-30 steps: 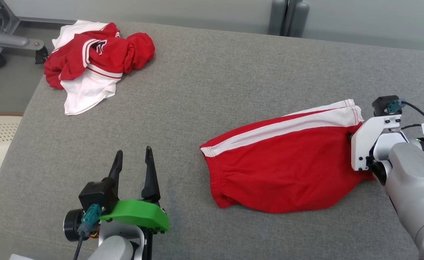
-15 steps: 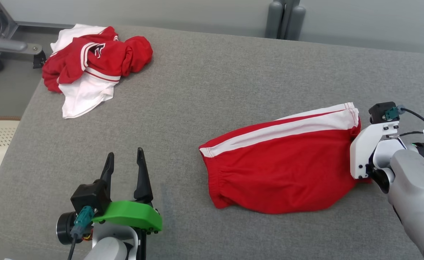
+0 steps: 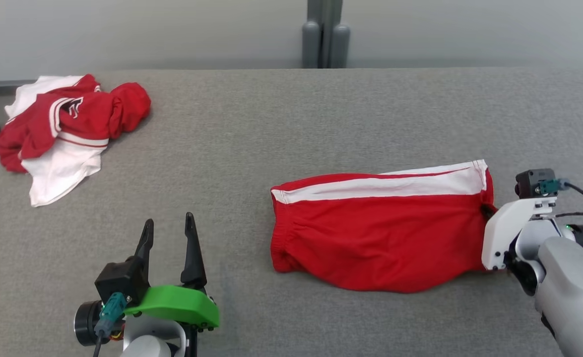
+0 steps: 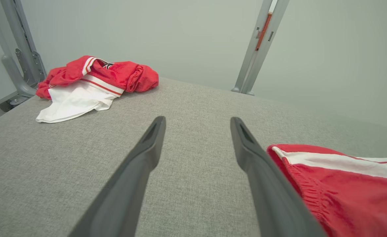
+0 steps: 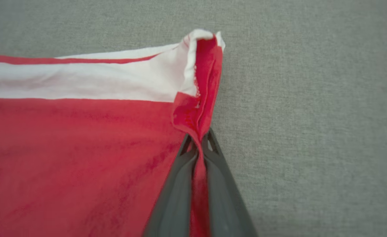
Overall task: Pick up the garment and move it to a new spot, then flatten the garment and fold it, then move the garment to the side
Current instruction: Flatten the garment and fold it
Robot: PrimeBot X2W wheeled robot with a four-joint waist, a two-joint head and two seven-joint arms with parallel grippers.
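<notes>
**While the left tool idles, the right pinches the shorts' hem**

Because it lies bunched at the far left corner of the desk (image 3: 251, 124), the red-and-white pile (image 3: 68, 129) looks like clothing not in play at this step; nothing touches it.

Nearer the robot, the left tool (image 3: 168, 220) hovers low over bare grey fabric with its fingers spread wide and nothing between them. It sits well apart from the pile and a little left of the shorts' waistband, probably parked there so it can take that end when a second hold is needed.

Right of centre lie the shorts (image 3: 380, 238), red with a white stripe along the far edge. They are folded roughly flat, with the gathered waistband pointing left and the leg hem pointing right.

At that right-hand hem, the right tool (image 5: 198, 140) has its fingers pressed together on a pinch of red cloth just below the stripe. In the right wrist view, the fabric rises in a small ridge out of the grip. Holding an edge rather than the middle would likely let the shorts trail flat when dragged or lifted to the side. With only this one corner held, though, the loose waistband end may bunch or unfold.
</notes>
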